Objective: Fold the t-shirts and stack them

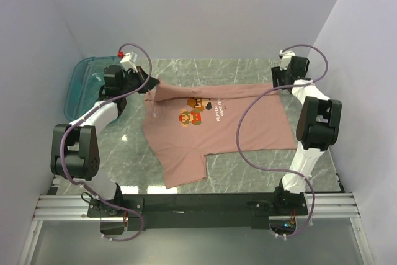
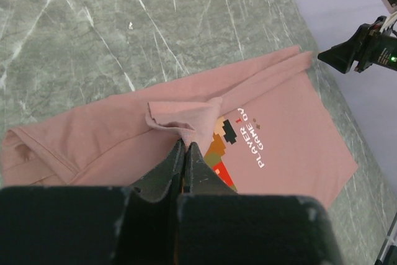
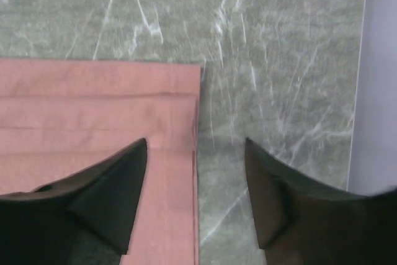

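A pink shirt point(image 1: 217, 131) lay spread on the desk point(image 1: 248, 69). The left claw point(image 2: 186, 146) pinched a raised fold at its far left. The right claw point(image 3: 195, 147) hung wide over its far right corner.

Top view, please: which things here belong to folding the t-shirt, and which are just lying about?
Job: pink t-shirt; left hand, shut on a pinch of its cloth; right hand, open over its corner.
Lying about: teal plastic bin, far left.
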Robot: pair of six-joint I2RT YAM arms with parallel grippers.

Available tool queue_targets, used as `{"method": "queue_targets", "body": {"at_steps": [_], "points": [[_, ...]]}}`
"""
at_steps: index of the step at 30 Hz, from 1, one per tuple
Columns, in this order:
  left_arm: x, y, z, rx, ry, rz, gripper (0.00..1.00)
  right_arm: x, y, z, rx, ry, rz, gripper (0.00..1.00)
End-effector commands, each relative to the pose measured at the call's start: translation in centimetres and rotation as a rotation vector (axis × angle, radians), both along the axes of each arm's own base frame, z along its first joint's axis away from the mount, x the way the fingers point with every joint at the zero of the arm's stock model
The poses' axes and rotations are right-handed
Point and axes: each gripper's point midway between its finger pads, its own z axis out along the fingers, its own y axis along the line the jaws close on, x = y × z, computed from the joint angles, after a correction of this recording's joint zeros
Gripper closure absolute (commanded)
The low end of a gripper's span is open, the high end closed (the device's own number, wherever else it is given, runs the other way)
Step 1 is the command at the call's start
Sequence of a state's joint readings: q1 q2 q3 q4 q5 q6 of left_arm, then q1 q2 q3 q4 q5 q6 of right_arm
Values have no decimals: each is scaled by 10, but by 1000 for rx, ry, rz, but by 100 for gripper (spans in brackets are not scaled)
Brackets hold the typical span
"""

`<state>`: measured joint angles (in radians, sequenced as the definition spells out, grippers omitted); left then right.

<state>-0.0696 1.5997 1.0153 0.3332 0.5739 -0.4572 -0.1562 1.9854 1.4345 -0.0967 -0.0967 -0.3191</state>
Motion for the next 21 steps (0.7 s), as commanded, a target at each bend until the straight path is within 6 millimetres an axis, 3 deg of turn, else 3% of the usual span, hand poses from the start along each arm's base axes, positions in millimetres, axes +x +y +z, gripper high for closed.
{"method": "queue_targets", "body": {"at_steps": [1, 5, 10, 14, 21], "points": [[-7, -6, 6, 10, -33, -48, 99, -12, -13, 39, 4, -60, -10, 28], [-10, -10, -4, 4, -4, -78, 99, -33, -12, 44, 73, -54, 29, 23], [-16, -13, -7, 0, 11, -110, 99, -64, 20, 55, 188, -44, 153, 22], [-19, -15, -7, -2, 15, -117, 99, -90, 47, 52, 289, -30, 233, 22], [-25, -17, -17, 23, 47, -127, 98, -112, 63, 65, 341, -32, 269, 22]]}}
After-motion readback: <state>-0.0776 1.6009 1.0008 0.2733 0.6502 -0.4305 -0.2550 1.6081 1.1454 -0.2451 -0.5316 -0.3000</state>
